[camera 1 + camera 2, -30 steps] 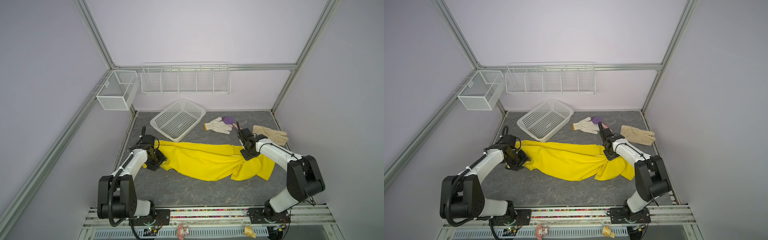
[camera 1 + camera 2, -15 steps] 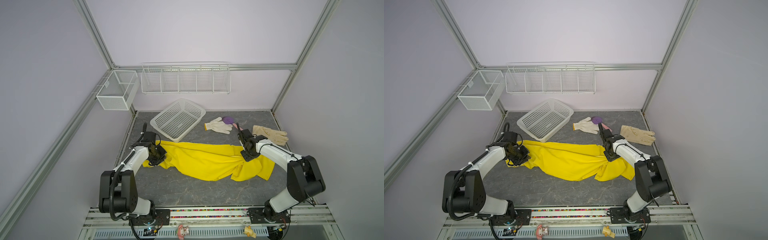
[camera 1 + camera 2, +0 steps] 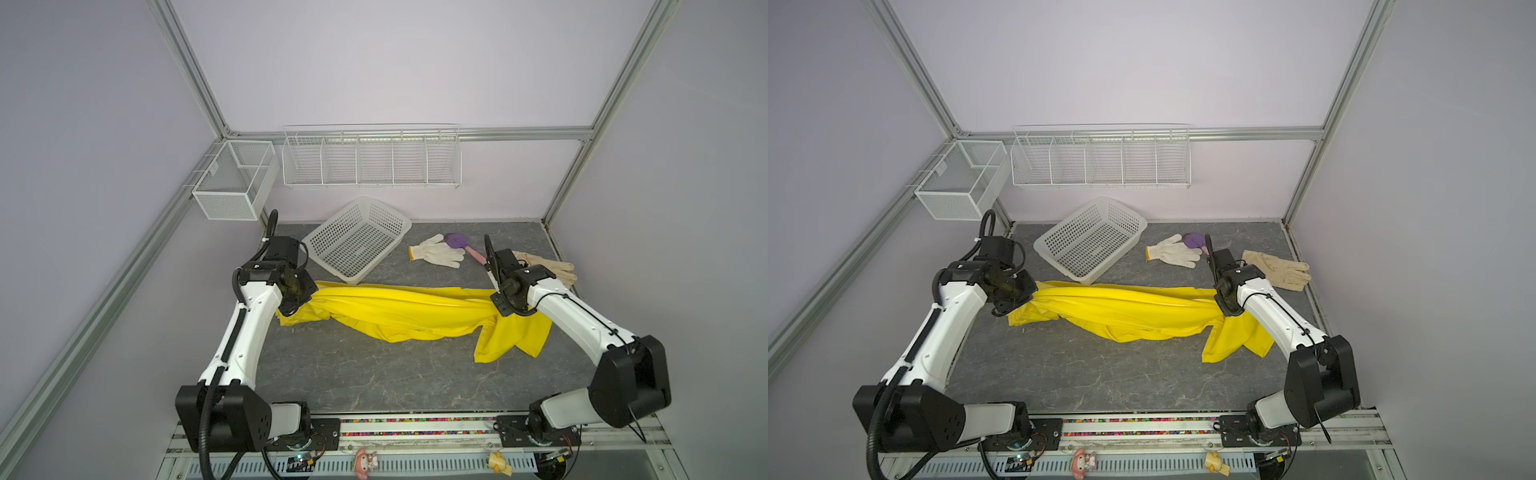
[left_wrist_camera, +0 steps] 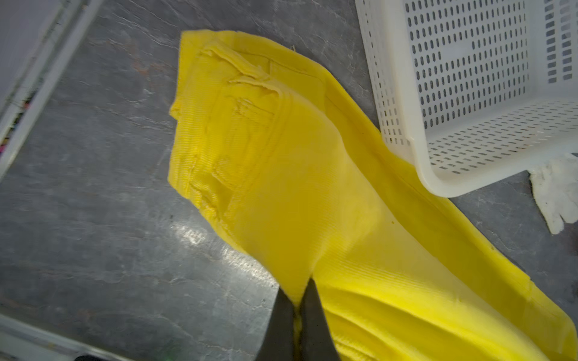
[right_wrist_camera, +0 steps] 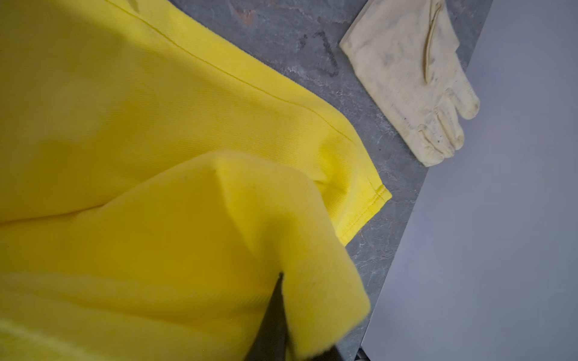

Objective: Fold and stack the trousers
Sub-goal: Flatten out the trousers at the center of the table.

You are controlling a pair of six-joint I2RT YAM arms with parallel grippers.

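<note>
Trousers (image 3: pixel 395 308) — plain yellow — beside white basket (image 3: pixel 328 266)

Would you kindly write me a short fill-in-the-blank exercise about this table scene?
The left gripper and right gripper are each shut on the ____ trousers. Beyond the trousers lie ____ gloves: a white glove and a cream glove. The plastic basket sits nearer the ____ gripper.
Missing words: yellow; two; left.

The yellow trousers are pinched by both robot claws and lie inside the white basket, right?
No. The left gripper and right gripper do pinch the trousers, but they lie on the table beside the basket, as both top views show.
</note>
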